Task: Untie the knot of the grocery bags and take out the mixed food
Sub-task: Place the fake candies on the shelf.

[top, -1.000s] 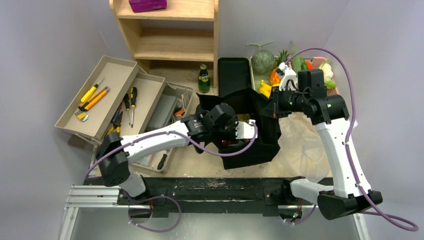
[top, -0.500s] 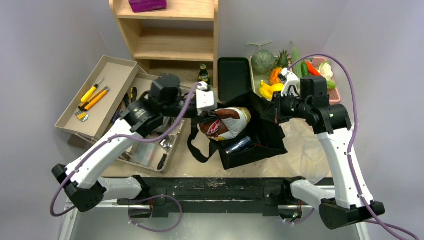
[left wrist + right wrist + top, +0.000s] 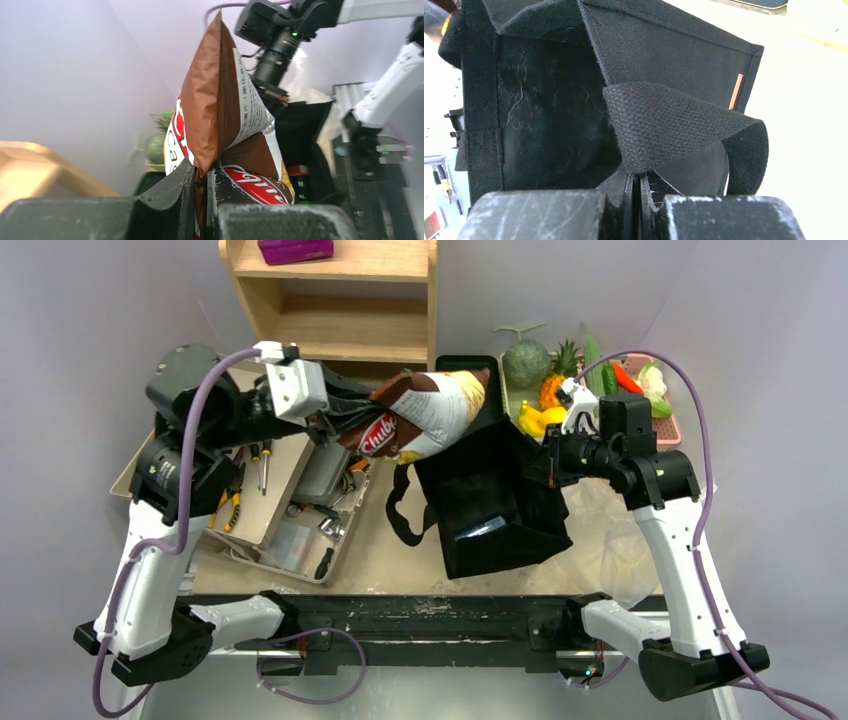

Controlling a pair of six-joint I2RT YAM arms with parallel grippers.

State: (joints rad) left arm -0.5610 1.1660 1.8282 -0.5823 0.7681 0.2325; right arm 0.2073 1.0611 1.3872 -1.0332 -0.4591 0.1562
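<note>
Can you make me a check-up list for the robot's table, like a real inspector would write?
Surface: tan tabletop, crowded with bags and trays.
Job's things: red-brown chip packet held in the air; floppy black cloth bag open on the table; see-through plastic bag slumped beside it; round green melon among other produce at the back.
Clutter: beige trays holding hand tools.
Claws: left claw shut on the red-brown chip packet; right claw shut on the cloth bag's strap.
Cables: purple cables loop along both arms.
Surroundings: wooden shelf unit behind, purple thing on top; plain grey walls.
</note>
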